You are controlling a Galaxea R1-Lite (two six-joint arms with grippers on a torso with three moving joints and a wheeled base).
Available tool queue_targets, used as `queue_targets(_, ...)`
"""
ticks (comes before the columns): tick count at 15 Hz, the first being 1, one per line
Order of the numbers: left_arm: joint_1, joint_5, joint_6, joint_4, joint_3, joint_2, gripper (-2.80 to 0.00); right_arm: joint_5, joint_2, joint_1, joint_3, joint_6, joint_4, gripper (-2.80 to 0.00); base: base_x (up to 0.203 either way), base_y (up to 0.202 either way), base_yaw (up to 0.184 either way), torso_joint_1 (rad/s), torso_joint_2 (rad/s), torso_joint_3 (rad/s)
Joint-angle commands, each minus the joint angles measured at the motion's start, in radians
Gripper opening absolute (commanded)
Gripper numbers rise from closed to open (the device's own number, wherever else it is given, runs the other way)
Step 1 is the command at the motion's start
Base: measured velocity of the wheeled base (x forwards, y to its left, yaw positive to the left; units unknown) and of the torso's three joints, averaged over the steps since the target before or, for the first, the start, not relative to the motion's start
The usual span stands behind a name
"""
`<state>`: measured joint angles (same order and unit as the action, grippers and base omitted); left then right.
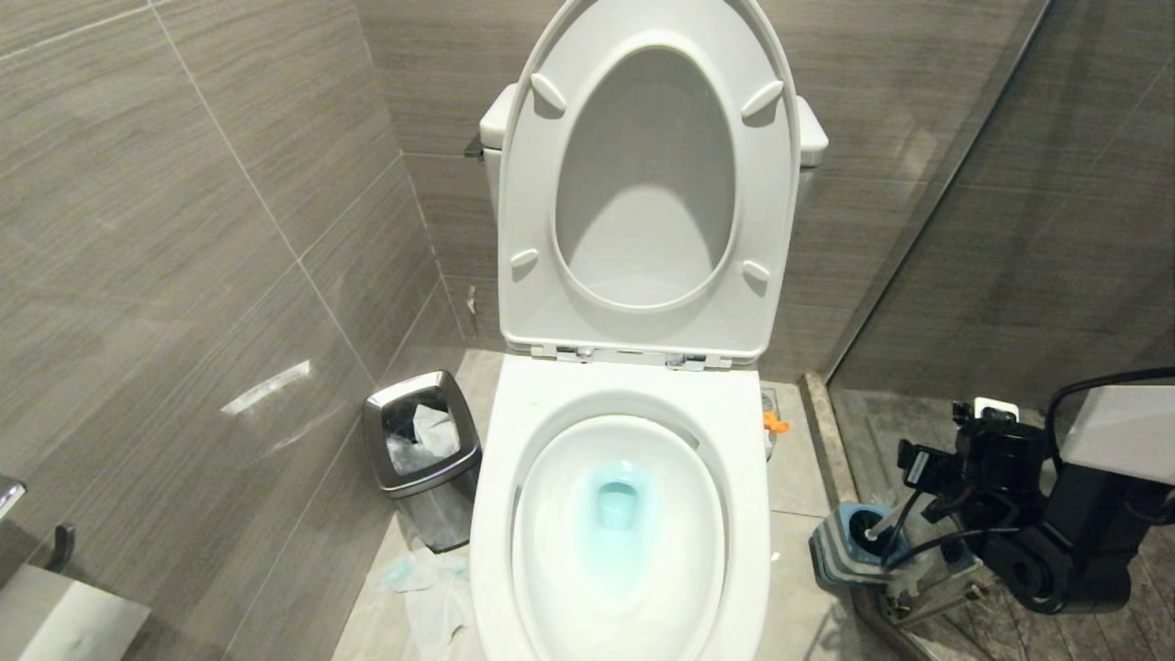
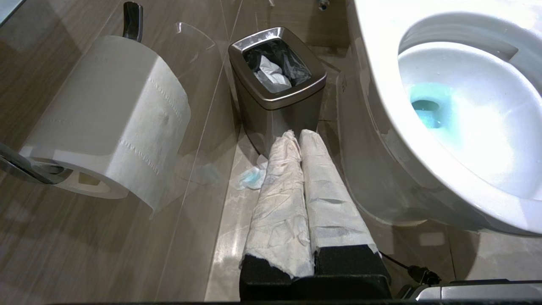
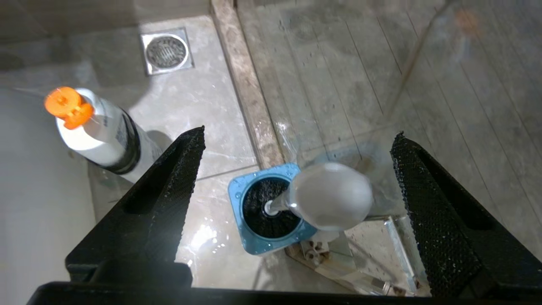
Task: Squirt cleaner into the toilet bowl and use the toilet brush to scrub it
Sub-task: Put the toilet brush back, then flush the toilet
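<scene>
Large white glossy ceramic toilet bowl (image 1: 620,551), lower centre of head view: blue cleaner pooled inside, so squirt step judged done; scrubbing left

Right pincer (image 3: 296,186) spread wide above slim white knob-ended toilet brush (image 3: 330,197), upright in blue-rimmed holder (image 3: 271,212), not gripped

Left pincer (image 2: 296,140), paper-wrapped, closed together, parked, seen only in left wrist view

Right wrist view shows orange-capped white bottle (image 3: 97,131), left of frame

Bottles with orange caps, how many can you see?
1. The orange-capped bottle stands on the floor by the toilet bowl, near the brush holder. Others may be hidden.
</scene>
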<state>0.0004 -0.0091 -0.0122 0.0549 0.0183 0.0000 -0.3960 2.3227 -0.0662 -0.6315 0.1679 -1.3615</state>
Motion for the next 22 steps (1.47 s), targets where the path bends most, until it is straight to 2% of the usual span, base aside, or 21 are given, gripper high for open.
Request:
queue_targets(1,0.001,0.0,0.0,0.0,0.0,0.0,-2.8,0.003,-0.049,0.002,0.025,0.0,-0.006,0.0,0.0,0.0,0.0,0.0,0.0,0.0)
queue_targets(10,0.0,0.0,0.0,0.0,0.0,0.0,-2.8,0.025,-0.203,0.003,0.141,-0.022,-0.002,0.0,0.0,0.0,0.0,0.0,0.0,0.0)
queue_targets(22,0.0,0.0,0.0,0.0,0.0,0.0,-2.8,0.025,-0.457,0.056,0.336,-0.033,0.032,0.0,0.0,0.0,0.0,0.0,0.0,0.0)
